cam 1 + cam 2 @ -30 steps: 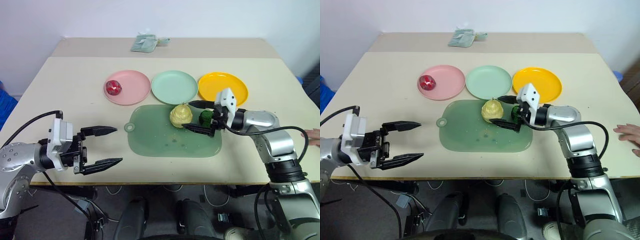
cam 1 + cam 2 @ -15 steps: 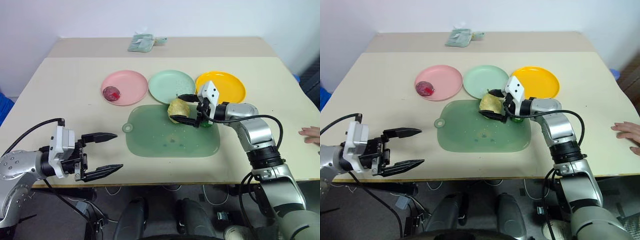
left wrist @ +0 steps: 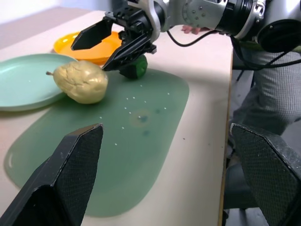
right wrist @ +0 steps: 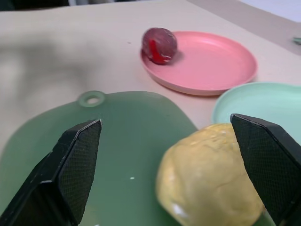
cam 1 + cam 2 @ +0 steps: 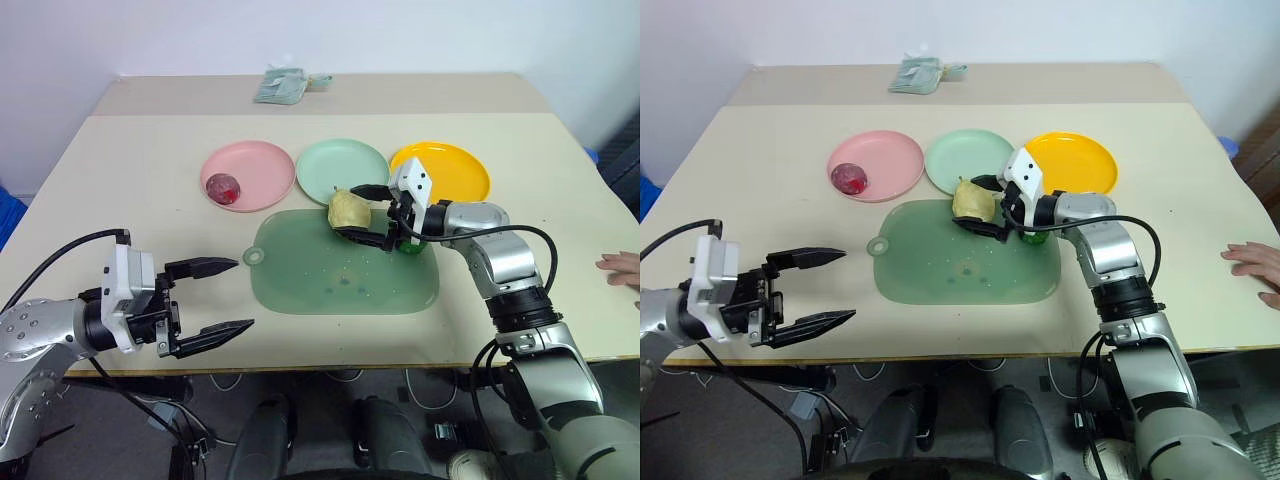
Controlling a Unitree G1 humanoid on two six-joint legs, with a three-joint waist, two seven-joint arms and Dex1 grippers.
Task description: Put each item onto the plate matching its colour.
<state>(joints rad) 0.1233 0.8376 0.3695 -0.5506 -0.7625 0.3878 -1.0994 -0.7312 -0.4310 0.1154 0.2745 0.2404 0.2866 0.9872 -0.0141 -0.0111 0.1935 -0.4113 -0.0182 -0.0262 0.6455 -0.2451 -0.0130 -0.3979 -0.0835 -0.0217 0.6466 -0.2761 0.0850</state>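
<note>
Right claw (image 5: 368,211) spread wide, straddling yellow pear (image 5: 349,209) without gripping, likely lining up a grasp; left claw (image 5: 218,297) released, idle.

A beige table (image 5: 140,190) carries three round plates in a row across its middle: a pink plate (image 5: 262,168), a mint green plate (image 5: 325,165) and a yellow-orange plate (image 5: 458,170). A translucent green mat (image 5: 330,285) with a ring handle lies just nearer the front edge. A folded greenish cloth (image 5: 281,86) lies near the far edge.

Beige table (image 5: 150,190), pale wall (image 5: 150,35)
</note>
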